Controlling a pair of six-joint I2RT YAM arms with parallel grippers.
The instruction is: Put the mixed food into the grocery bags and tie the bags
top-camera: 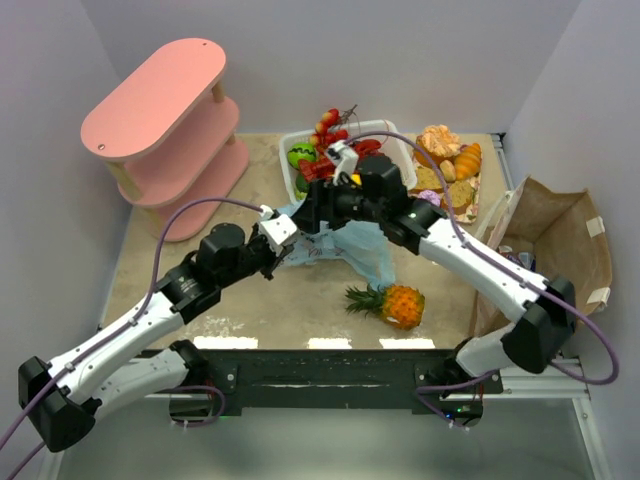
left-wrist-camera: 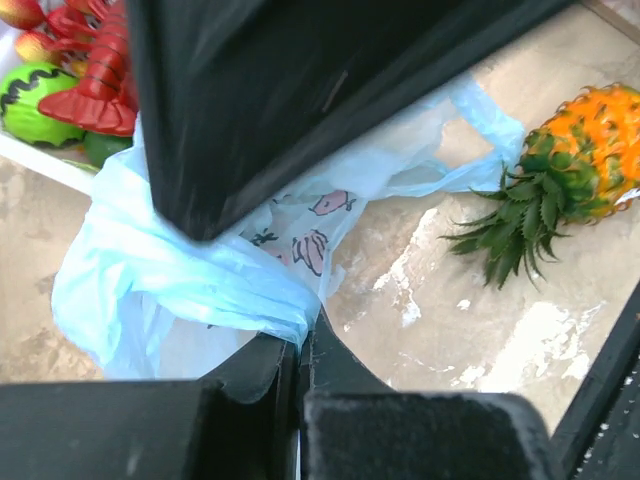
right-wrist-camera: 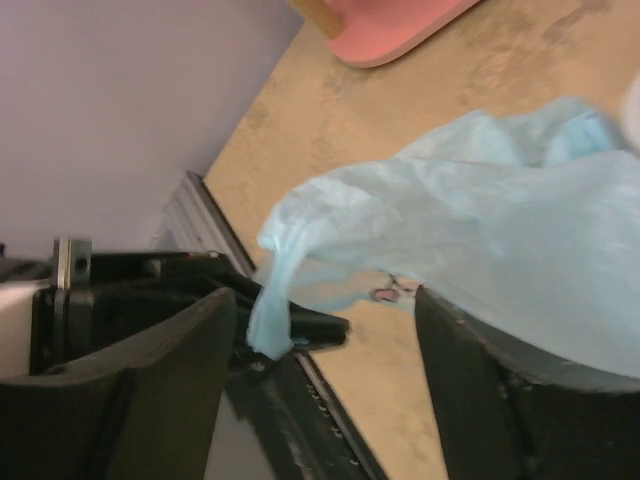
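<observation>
Light-blue, crinkly and printed with cartoons, the plastic bag (top-camera: pixel 352 250) lies crumpled at the middle of the counter (top-camera: pixel 270 300), between the two arms. The left end effector (left-wrist-camera: pixel 302 345) is closed on a gathered fold of it, the film pinched between the black fingers. The right end effector (right-wrist-camera: pixel 325 340) stands wide, one strip of the bag hanging in the gap and more film beyond its right finger (right-wrist-camera: pixel 500 400); it grips nothing. A pineapple (top-camera: pixel 392 303) lies on its side at 5 o'clock from the bag, apart from it. At 12 o'clock a white basket (top-camera: pixel 288 170) holds a red lobster (top-camera: pixel 330 165). The brown paper bag (top-camera: pixel 560 240) stands open at 3 o'clock, and a pink shelf (top-camera: pixel 165 110) at 10 o'clock.
</observation>
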